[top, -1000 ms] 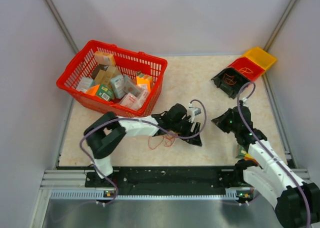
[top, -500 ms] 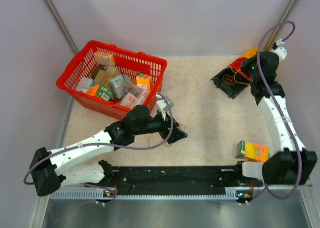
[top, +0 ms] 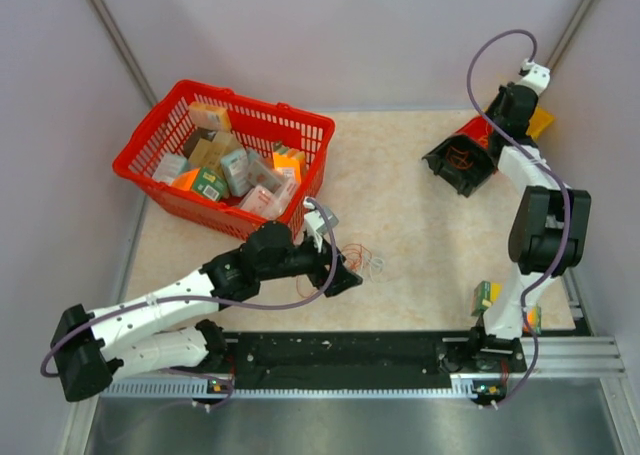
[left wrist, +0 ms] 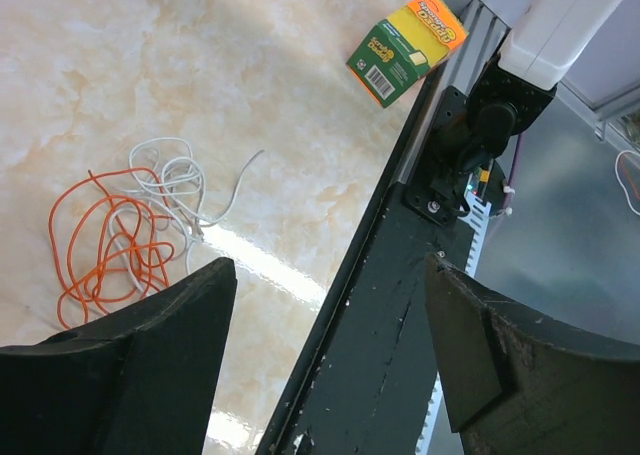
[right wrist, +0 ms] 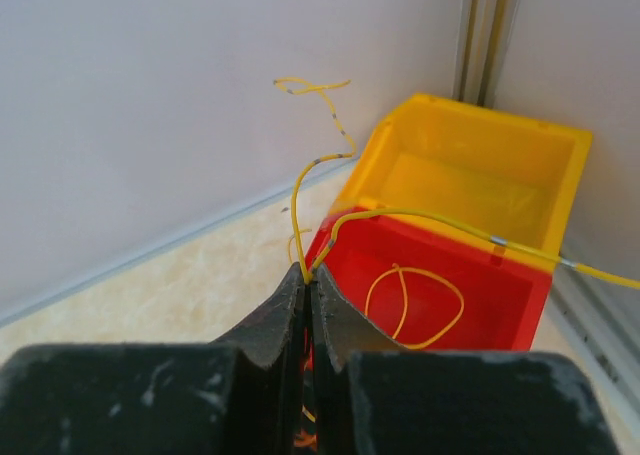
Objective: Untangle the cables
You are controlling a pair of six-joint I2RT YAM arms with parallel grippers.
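Note:
The cables [left wrist: 128,225] are a small tangle of thin orange and whitish wires lying on the marble table; in the top view the tangle [top: 367,264] is just right of my left gripper [top: 347,278]. My left gripper [left wrist: 330,360] is wide open and empty, its jaws apart over the table, with the tangle beside it. My right gripper [right wrist: 308,275] is shut on a thin yellow wire [right wrist: 420,217] that arcs over the red bin [right wrist: 500,300]. Another yellow loop [right wrist: 415,295] lies in that bin. In the top view my right gripper [top: 495,127] is at the far right bins.
A red basket [top: 150,145] full of boxes stands at the back left. A yellow bin [right wrist: 480,175] sits behind the red one, and a black bin [top: 450,165] holds orange wire. A green and orange box [left wrist: 408,47] lies near the front rail.
My left gripper has pulled back slightly left, leaving the tangle uncovered on the table. My right arm has stretched back, with its gripper now at the bins.

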